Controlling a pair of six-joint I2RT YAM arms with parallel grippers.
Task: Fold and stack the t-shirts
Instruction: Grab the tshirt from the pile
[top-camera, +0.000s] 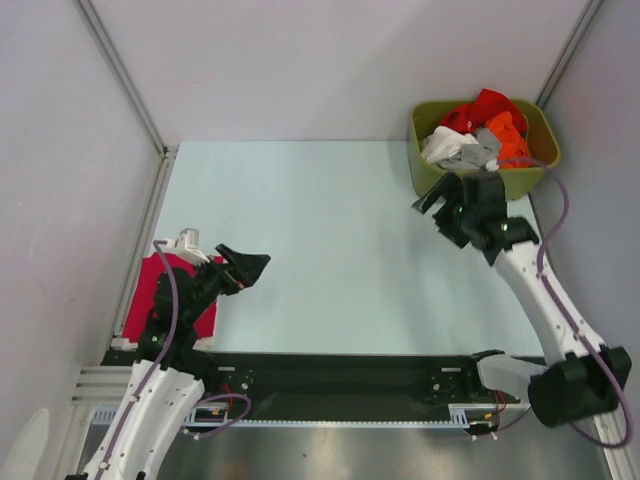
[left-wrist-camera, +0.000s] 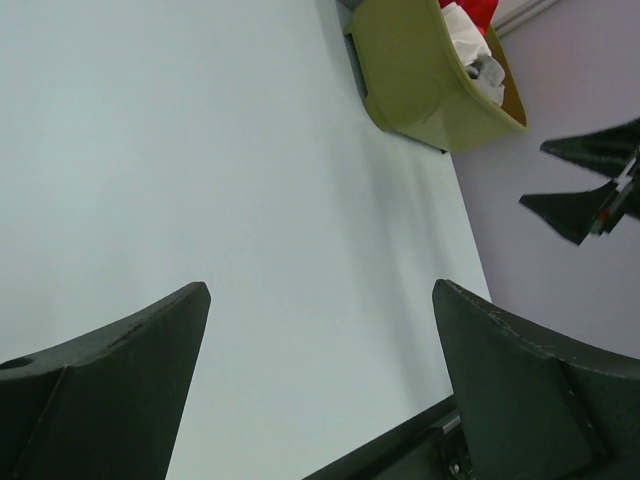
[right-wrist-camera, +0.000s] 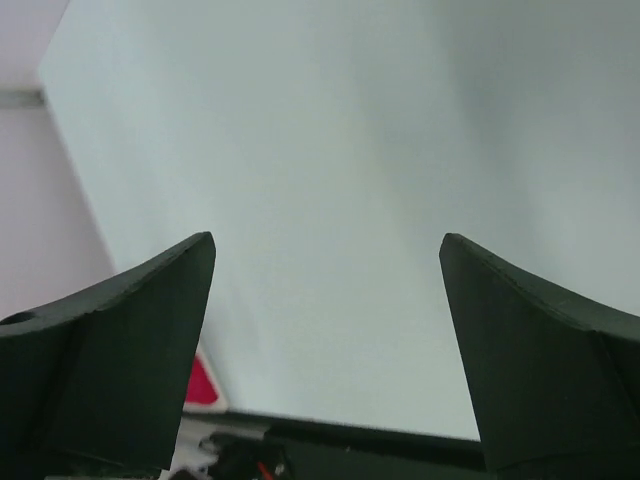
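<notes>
Holding the left gripper (top-camera: 245, 262) spread wide and gripping nothing, well above the near-left part of the table (top-camera: 330, 230), with only bare surface showing between its fingers (left-wrist-camera: 110, 390). Lying just beside and partly under that arm, at the table's left edge, a magenta-red tee (top-camera: 143, 280). Looking flat and squared off, so probably counting as the one piece folded and starting the stack, though being half hidden and hard to judge for neatness. Showing no cloth across the middle of the table.

Further right, poising the right gripper (top-camera: 440, 198) just at the near-left corner of the olive-green bin (top-camera: 422, 150), likewise splayed open and carrying nothing, with its own wrist view looking back across the table. Sitting crumpled together inside that bin, at the far right corner: a red tee (top-camera: 485, 108) on top, a white tee (top-camera: 440, 145) and a grey tee (top-camera: 480, 152) toward the left side, and an orange tee (top-camera: 510, 140) toward the right.

Judging from all this, standing early in the job — one shirt apparently dealt with, four waiting to be pulled out, laid flat, folded and set on the magenta-red one. Likely calling next for a reach into the bin by the right arm.
</notes>
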